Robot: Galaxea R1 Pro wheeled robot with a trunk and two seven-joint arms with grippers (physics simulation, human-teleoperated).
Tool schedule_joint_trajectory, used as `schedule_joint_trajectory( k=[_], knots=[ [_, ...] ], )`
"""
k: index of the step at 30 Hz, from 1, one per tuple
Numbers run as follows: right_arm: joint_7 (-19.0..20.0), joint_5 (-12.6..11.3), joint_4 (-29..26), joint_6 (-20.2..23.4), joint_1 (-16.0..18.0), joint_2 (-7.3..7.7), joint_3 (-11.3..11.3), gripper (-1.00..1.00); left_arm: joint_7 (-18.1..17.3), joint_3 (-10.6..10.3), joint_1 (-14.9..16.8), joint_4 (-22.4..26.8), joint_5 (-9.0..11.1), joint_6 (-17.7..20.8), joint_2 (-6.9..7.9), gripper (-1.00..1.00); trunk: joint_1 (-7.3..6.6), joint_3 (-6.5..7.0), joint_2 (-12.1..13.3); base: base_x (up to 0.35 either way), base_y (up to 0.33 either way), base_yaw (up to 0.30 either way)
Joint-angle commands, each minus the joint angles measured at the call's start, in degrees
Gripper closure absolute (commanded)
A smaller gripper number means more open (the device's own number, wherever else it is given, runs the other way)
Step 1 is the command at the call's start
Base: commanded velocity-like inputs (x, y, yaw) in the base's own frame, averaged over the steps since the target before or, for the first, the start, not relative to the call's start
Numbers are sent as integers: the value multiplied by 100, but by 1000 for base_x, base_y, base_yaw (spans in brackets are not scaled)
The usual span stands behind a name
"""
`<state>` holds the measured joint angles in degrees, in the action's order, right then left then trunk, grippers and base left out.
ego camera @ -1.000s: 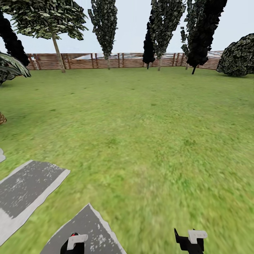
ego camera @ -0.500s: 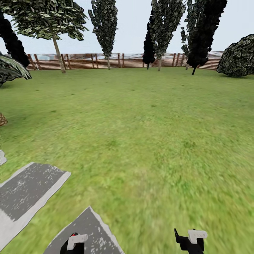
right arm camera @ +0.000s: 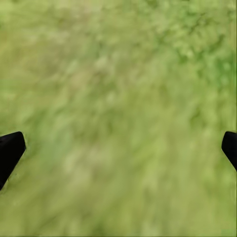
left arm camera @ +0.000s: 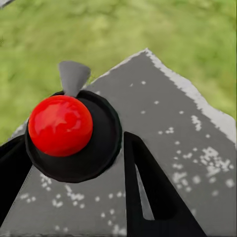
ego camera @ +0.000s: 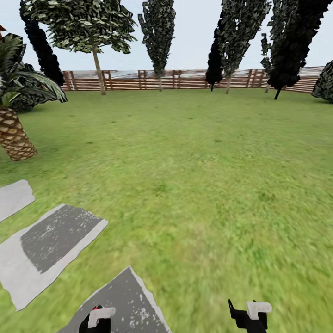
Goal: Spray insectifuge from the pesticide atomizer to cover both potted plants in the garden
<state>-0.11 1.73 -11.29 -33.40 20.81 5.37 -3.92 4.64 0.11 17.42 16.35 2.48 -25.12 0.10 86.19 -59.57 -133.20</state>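
My left gripper (ego camera: 97, 322) sits at the bottom edge of the head view, shut on the pesticide atomizer (ego camera: 96, 308), of which only a bit of red peeks out. In the left wrist view the atomizer (left arm camera: 61, 126) is a round black body with a shiny red knob and a grey nozzle, clamped between black fingers (left arm camera: 148, 192). The left gripper (left arm camera: 74, 165) hangs over a grey stepping stone (left arm camera: 173, 113). My right gripper (ego camera: 247, 317) is open, and its view (right arm camera: 118, 148) has blurred lawn between the widely spread tips. The potted plants are out of view.
The garden lawn (ego camera: 194, 166) stretches ahead to a brown slatted fence (ego camera: 185, 79) lined with tall trees (ego camera: 158, 32). Grey stepping stones (ego camera: 51, 249) lie at the lower left. A palm trunk (ego camera: 16, 138) stands at the left edge.
The whole head view has shifted right, so the camera turned left. That brought the palm trunk and another stone into view. Both grippers hold the same pose.
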Motion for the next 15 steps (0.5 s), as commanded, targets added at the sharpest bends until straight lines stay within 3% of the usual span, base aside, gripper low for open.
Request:
schedule_joint_trajectory(
  k=[1,15],
  knots=[
    [2,20,3,-18,2,-1,-30,-100,-2,-2,5,-7,25,-20,-1,100,-1,-4,-2,0,0,277],
    [2,20,4,-17,2,-1,-30,-100,1,-2,7,-96,33,-24,-10,100,-1,-4,-2,0,0,277]
  ],
)
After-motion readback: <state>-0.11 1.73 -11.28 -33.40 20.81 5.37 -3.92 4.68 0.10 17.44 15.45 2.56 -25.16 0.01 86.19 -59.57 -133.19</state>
